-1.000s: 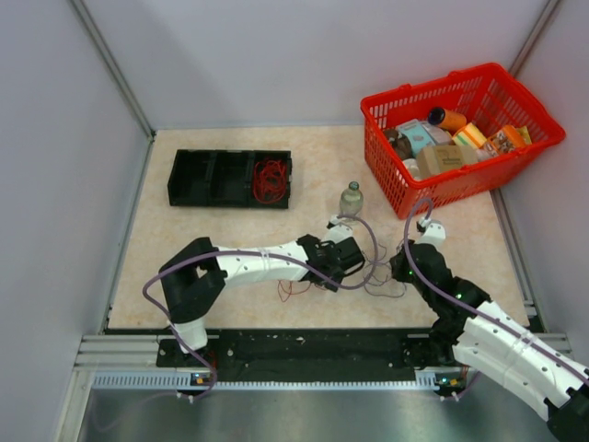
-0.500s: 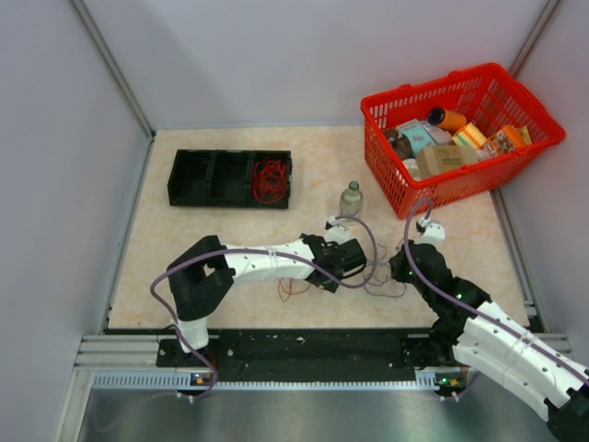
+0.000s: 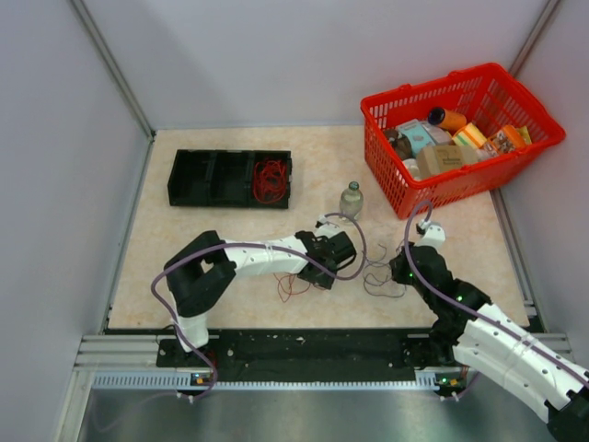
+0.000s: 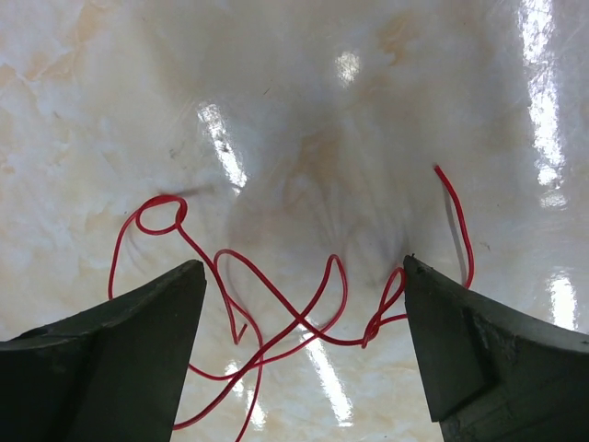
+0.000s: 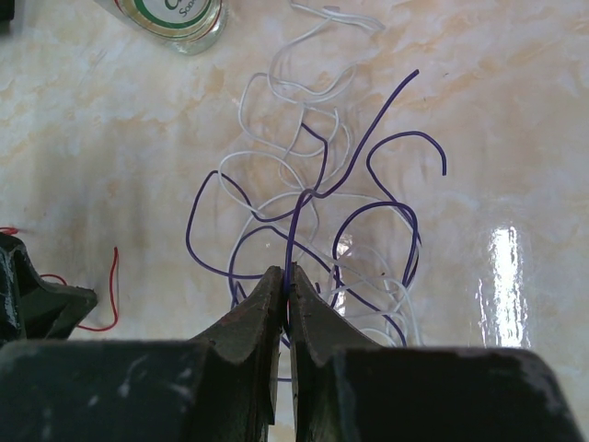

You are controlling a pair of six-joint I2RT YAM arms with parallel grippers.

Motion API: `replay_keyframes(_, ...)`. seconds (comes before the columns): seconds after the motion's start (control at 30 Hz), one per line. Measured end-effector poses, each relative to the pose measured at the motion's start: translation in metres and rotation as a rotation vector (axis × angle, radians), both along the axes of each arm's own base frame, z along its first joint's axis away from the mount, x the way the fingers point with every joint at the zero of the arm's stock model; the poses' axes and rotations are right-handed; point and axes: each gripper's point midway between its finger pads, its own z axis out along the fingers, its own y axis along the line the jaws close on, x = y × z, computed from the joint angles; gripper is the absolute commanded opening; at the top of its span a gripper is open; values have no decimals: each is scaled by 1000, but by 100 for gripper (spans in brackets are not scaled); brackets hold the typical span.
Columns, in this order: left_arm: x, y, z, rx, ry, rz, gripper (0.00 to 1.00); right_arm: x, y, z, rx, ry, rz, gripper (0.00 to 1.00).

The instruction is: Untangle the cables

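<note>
A black tray (image 3: 230, 178) sits at the far left of the table (image 3: 184, 230). A red bunch (image 3: 269, 180) of cable fills its right-hand compartment.

Nearer the arms, the left gripper (image 4: 304, 276) hangs over the middle of the table. Its fingers are spread wide and have hold of nothing. A loose red wire (image 4: 276, 322) lies in open loops on the table under the gap between them. One end curls into a small ring near the left finger, and the other end rises in a curve beside the right finger. Whether the fingertips touch the wire I cannot tell.

Just behind that gripper stands a small clear bottle (image 3: 351, 198), upright.

To its right, a white cable (image 5: 294, 120) and a purple cable (image 5: 313, 198) lie looped through each other in one loose heap. The white loops reach up towards the bottle.

The right gripper (image 5: 287, 281) is at the right edge of this heap. Its fingers are pressed together, with a strand of the purple cable pinched between the tips.

At the far right, a red basket (image 3: 428, 83) of small packages stands apart from the cables.
</note>
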Motion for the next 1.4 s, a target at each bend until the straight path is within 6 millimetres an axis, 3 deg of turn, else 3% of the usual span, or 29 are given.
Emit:
replay_keyframes(0.13, 0, 0, -2, -34, 8, 5, 62, 0, 0, -1, 0, 1, 1, 6)
replay_keyframes(0.27, -1, -1, -3, -52, 15, -2, 23, -1, 0, -2, -1, 2, 2, 6)
replay_keyframes(0.37, -1, 0, -1, -51, 11, -11, 3, -1, 0, -2, -1, 3, 2, 6)
replay_keyframes(0.4, 0, 0, 2, -56, 5, -14, 0, -1, 0, -2, -1, 3, 2, 6)
replay_keyframes(0.53, 11, 2, 28, -117, -39, -19, 0, -1, 0, -2, -1, 3, 2, 6)
replay_keyframes(0.63, 35, 10, 59, -222, -81, 6, 0, -1, 0, -2, 0, 3, 2, 6)
replay_keyframes(0.87, 142, 73, 137, -462, -251, 185, 0, -1, 1, -2, 1, 3, 4, 6)
replay_keyframes(1.07, 226, 100, 183, -635, -361, 250, 0, 0, 1, -1, 2, 2, 5, 6)
replay_keyframes(1.13, 253, 106, 182, -671, -376, 265, 0, 0, 1, -1, 2, 2, 5, 6)
replay_keyframes(1.2, 279, 115, 170, -677, -378, 294, 0, 0, 1, -1, 3, 2, 6, 6)
replay_keyframes(1.3, 304, 119, 136, -666, -344, 334, 0, -1, 1, -1, 3, 3, 7, 6)
replay_keyframes(1.4, 316, 110, 97, -681, -268, 351, 0, -1, 1, -1, 3, 3, 8, 6)
